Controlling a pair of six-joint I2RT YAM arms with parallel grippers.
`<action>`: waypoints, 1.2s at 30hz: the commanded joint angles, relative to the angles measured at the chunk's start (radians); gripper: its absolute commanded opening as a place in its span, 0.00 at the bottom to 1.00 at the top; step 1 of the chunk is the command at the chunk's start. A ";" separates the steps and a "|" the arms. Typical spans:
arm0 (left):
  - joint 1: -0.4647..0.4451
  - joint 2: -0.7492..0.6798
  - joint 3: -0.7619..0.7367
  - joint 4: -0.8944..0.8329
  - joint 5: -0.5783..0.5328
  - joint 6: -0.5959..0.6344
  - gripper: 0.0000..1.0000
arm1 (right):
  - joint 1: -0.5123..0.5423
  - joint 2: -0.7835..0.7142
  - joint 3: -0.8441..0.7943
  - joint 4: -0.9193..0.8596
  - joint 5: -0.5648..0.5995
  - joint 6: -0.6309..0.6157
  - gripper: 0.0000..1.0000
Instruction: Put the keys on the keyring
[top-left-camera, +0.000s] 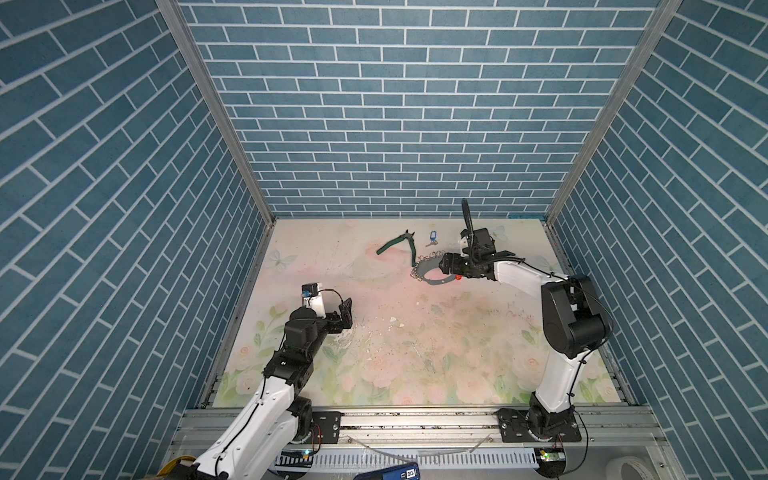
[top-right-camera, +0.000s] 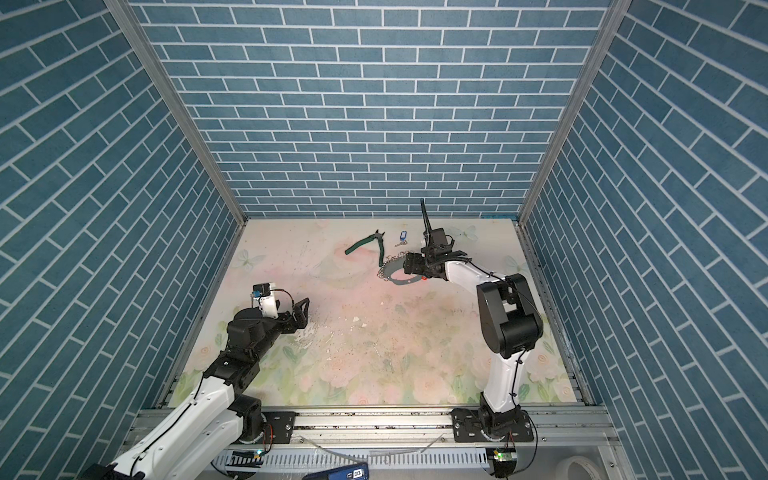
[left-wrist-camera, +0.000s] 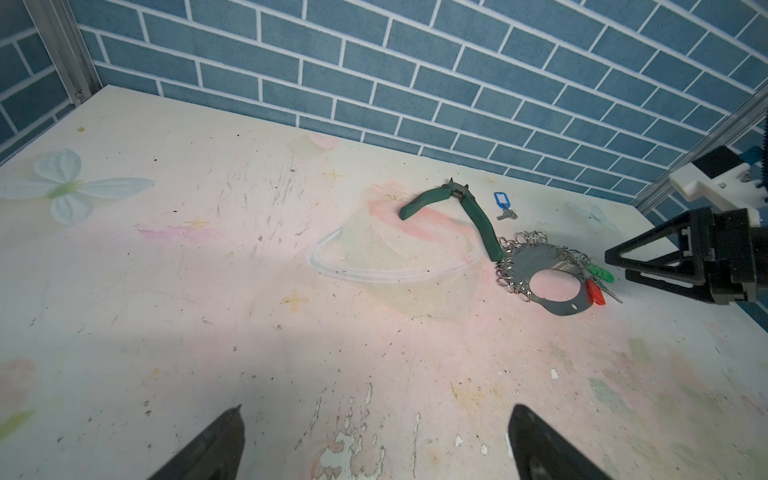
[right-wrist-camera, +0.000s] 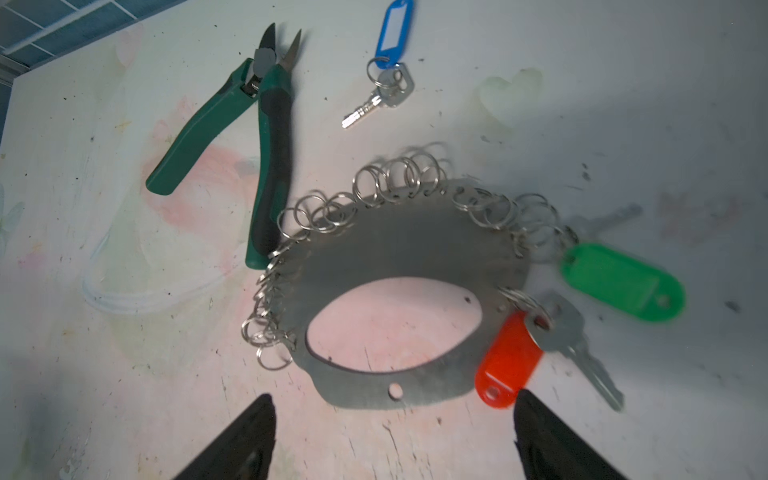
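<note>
The keys (right-wrist-camera: 388, 37), a small silvery key on a blue tag, lie loose on the table near the back wall in both top views (top-left-camera: 433, 237) (top-right-camera: 402, 238), a little apart from the keyring (right-wrist-camera: 395, 245). The keyring is a flat dark grey oval hoop edged with small metal rings (top-left-camera: 426, 274) (left-wrist-camera: 536, 266). My right gripper (right-wrist-camera: 392, 398) hovers open over its near edge with nothing between the fingers (top-left-camera: 444, 263). My left gripper (left-wrist-camera: 374, 409) is open and empty over bare table at the left (top-left-camera: 347, 309).
Green-handled pliers (right-wrist-camera: 208, 124) lie open beside the keyring, one handle touching its rings. A red-tagged key (right-wrist-camera: 509, 361) and a green-tagged key (right-wrist-camera: 619, 282) hang on the keyring's rings. Brick-patterned walls enclose the table on three sides.
</note>
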 joint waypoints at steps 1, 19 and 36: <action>-0.003 0.012 -0.011 0.043 -0.012 0.013 1.00 | 0.018 0.071 0.102 -0.068 0.033 0.013 0.89; -0.003 -0.008 -0.012 0.017 -0.081 -0.020 1.00 | 0.138 0.145 0.125 -0.186 0.169 0.091 0.89; -0.003 -0.130 -0.070 -0.050 -0.134 -0.080 1.00 | 0.490 -0.076 -0.190 -0.095 0.192 0.254 0.87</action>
